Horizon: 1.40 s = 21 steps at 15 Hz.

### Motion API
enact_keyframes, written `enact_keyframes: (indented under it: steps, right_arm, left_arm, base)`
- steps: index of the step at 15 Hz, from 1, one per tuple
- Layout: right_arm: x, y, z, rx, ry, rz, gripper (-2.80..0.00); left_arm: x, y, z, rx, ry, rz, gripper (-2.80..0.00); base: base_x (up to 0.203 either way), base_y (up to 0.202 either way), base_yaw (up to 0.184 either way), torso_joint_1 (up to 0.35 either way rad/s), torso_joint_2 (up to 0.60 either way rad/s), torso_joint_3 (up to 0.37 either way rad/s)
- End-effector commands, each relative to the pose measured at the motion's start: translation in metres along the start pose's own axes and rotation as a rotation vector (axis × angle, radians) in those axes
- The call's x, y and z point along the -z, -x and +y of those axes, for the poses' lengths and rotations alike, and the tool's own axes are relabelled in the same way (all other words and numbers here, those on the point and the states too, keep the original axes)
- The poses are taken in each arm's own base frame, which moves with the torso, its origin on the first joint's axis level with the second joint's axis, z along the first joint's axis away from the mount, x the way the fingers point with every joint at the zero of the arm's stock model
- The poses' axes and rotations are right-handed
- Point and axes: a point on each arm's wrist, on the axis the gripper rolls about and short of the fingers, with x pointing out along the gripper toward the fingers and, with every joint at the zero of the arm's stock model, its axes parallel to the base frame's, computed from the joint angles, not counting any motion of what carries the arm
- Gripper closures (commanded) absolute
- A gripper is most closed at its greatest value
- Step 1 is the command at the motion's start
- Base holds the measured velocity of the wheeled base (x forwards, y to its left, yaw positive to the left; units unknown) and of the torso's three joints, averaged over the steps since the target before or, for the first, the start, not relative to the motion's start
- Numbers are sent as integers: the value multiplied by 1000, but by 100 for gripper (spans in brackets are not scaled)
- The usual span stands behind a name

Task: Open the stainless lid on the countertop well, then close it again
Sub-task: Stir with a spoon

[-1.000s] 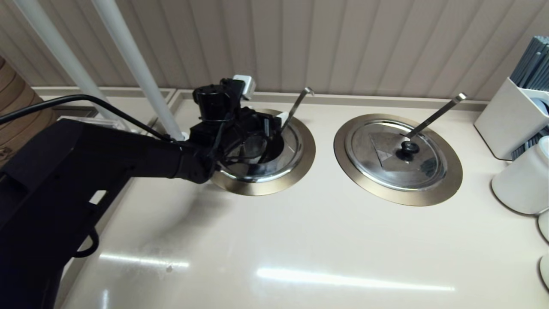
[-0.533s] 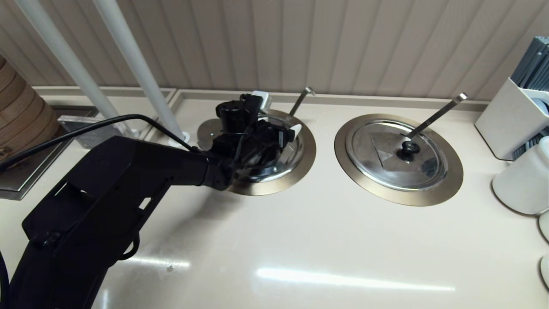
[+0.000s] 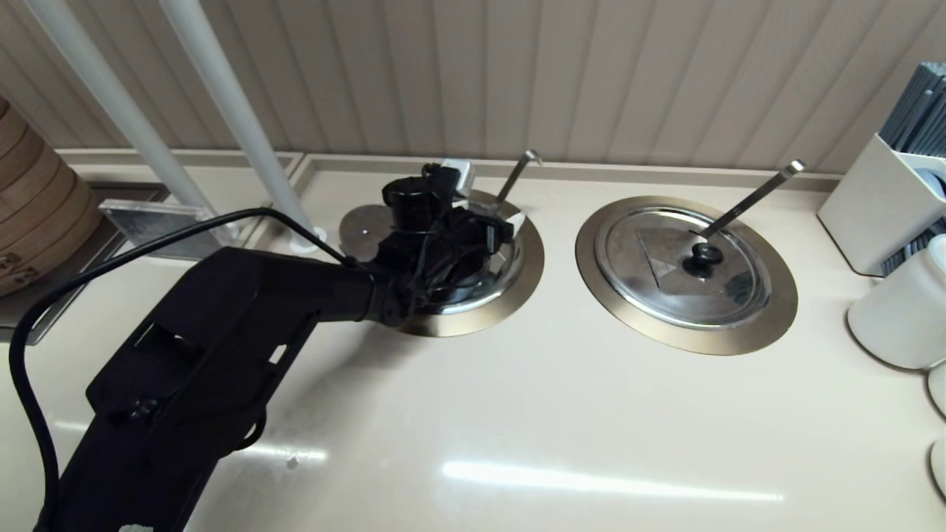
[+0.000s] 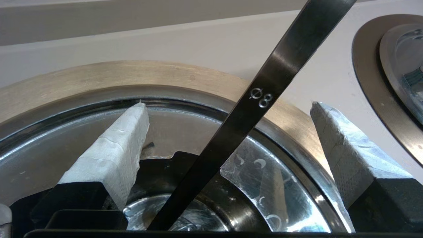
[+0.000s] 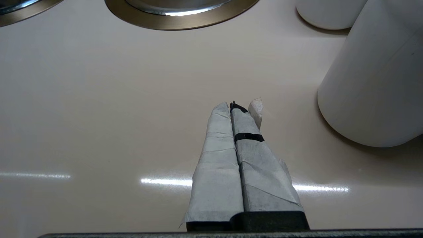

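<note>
The stainless lid [image 3: 510, 260] juts out over the left edge of the brass-toned flange ring of the countertop well [image 3: 480, 319] at the back left of the counter. The thin hook-tipped ladle handle [image 3: 517, 171] sticks up out of the open well. My left gripper [image 3: 499, 225] hovers low over the open well and hides most of the lid and the knob. In the left wrist view the gripper [image 4: 228, 104] is open, its taped fingers [image 4: 114, 155] wide apart either side of the ladle handle [image 4: 264, 96], holding nothing. My right gripper [image 5: 236, 107] is shut and empty above bare counter.
The twin lid [image 3: 684, 270] with its straight handle [image 3: 754, 193] sits to the right. White cups [image 3: 898, 310] and a white holder [image 3: 876, 203] crowd the right edge. White poles [image 3: 236, 125] and a bamboo steamer [image 3: 37, 214] stand at the left.
My left arm has swung right and farther over the well. The lid, earlier tilted with the dark bowl showing, still leaves the well open.
</note>
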Motion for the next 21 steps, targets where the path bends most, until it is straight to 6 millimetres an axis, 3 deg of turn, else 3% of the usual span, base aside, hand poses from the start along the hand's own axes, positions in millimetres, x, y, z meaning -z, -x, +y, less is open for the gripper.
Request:
enact_keyframes:
  steps: [1,9,10,17,21]
  right_arm:
    - [1,0,0,0,0,4,0]
    - [1,0,0,0,0,4,0]
    - [1,0,0,0,0,4,0]
    - [1,0,0,0,0,4,0]
    - [1,0,0,0,0,4,0]
  left_arm:
    - [7,-4,1,0,0,4,-280]
    - [20,-11,-1,21,0,9,-280]
    - [20,-11,-1,21,0,8,0]
    - [16,-10,0,14,2,-6,0]
    - [1,-7,0,4,0,-33,0]
  base:
    - [0,0,0,0,0,0]
    - [0,0,0,0,0,0]
    - [0,0,0,0,0,0]
    - [0,0,0,0,0,0]
    - [0,0,0,0,0,0]
